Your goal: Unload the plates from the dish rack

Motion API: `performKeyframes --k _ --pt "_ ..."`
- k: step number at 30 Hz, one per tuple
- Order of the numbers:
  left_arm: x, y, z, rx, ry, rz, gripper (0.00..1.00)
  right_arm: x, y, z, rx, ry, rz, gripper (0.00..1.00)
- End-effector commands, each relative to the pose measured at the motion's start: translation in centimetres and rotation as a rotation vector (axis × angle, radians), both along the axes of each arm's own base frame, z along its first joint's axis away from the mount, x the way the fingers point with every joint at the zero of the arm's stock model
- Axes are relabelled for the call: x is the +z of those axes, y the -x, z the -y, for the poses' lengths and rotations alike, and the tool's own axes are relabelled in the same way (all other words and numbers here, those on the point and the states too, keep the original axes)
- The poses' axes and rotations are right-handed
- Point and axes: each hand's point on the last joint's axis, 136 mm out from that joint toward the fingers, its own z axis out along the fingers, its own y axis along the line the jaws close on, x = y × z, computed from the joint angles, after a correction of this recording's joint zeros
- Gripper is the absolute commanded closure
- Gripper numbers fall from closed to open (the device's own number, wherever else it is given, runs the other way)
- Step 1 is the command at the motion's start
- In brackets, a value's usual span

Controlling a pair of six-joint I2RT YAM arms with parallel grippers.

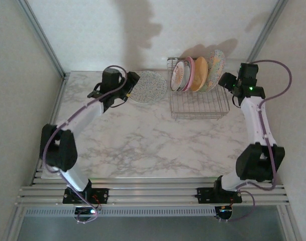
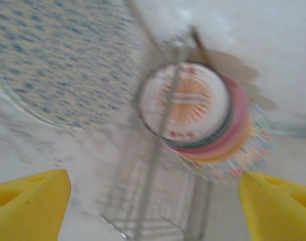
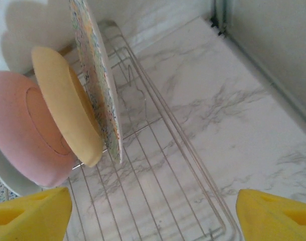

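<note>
The silver wire dish rack (image 1: 199,104) stands at the back right of the table. Standing in it, left to right, are a white plate with an orange centre (image 1: 178,75), a pink plate (image 1: 188,74), an orange-yellow plate (image 1: 199,74) and a speckled floral plate (image 1: 215,67). The pale speckled plate (image 1: 148,86) lies flat on the table left of the rack. My left gripper (image 1: 132,82) is high above that plate's left side, open (image 2: 153,211) and empty. My right gripper (image 1: 227,80) hovers at the rack's right side, open (image 3: 153,216), over bare rack wires (image 3: 158,165) beside the floral plate (image 3: 95,75).
The marble table (image 1: 142,140) has a metal frame post at each back corner and a wall close behind the rack. The left wrist view is blurred; in it the white plate (image 2: 185,100) faces the camera through the rack's end wires.
</note>
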Motion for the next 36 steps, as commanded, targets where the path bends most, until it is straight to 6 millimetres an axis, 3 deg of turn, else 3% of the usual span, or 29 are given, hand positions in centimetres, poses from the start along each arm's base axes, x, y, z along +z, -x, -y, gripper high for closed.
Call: performKeyframes --k 1,4,8,15,24,32,36 --pt "7.7 3.6 3.6 -0.143 0.081 0.270 0.14 1.6 -3.0 -0.8 0.096 -0.040 0.089 0.16" --pt "10.6 6.9 5.7 -0.222 0.083 0.370 0.15 0.3 -4.6 -0.8 0.122 -0.032 0.068 0.19" --pt "12.2 10.4 7.2 -0.266 0.054 0.443 0.15 -1.8 -6.3 -0.6 0.124 -0.039 0.039 0.20" --pt "14.3 13.9 7.7 -0.275 -0.004 0.534 0.16 -4.0 -9.4 -0.5 0.162 -0.030 0.033 0.29" --pt "13.7 15.1 6.6 -0.241 -0.040 0.518 0.17 -5.7 -12.6 -1.5 0.242 -0.037 0.045 0.51" --pt "13.0 15.4 6.0 -0.228 -0.059 0.493 0.17 -7.1 -13.9 -4.4 0.313 0.007 0.023 0.68" --pt "13.1 15.2 5.7 -0.218 -0.084 0.501 0.16 -7.2 -14.0 -4.8 0.288 0.044 0.021 0.76"
